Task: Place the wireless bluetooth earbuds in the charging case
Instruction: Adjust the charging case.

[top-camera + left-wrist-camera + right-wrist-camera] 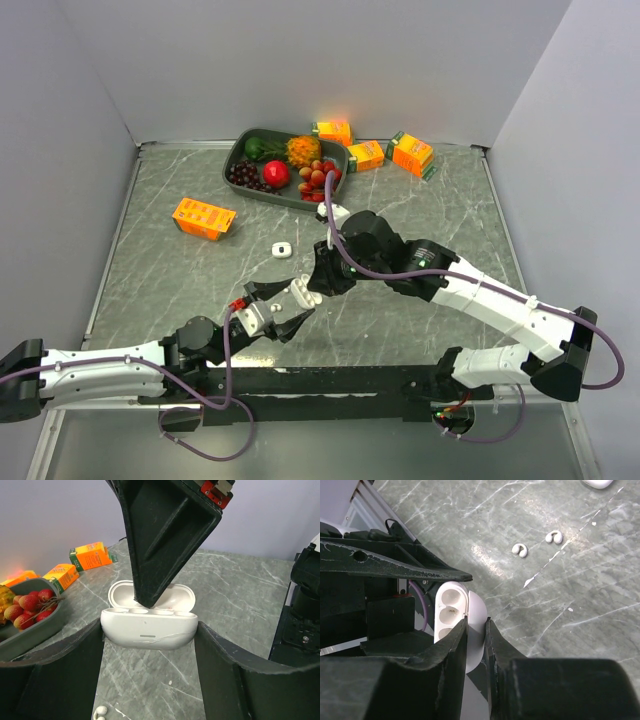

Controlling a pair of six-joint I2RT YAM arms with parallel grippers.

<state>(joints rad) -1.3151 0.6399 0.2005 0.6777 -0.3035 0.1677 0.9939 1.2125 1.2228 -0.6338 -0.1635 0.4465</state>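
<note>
Two robot claws meet over one charging case (148, 631) on a grey veined stone table (170, 290); the left claw (283, 306) holds the glossy, rounded white shell by its two ends between black, matte, wedge-shaped fingers (75, 660). Its wrist camera looks straight at the case's front, with the lid (176, 599) tipped back and a row of round wells along the top. A black finger (160, 540) of the right claw comes down from above into that opening.

The right claw (476, 622) is drawn narrow; only its own camera shows the domed lid standing between its fingers (452, 647), which seem to touch it on both sides, though the angle is steep. That view also looks down into the smooth wells beside the lid.

Two of the wireless bluetooth earbuds (520, 550), small curled white hooks, lie on the stone well beyond the right claw's tips; the left wrist camera catches white buds on the table under the held case. From overhead they show as small white shapes by the left claw's fingers; a second white case (281, 248) sits just beyond both claws.
</note>
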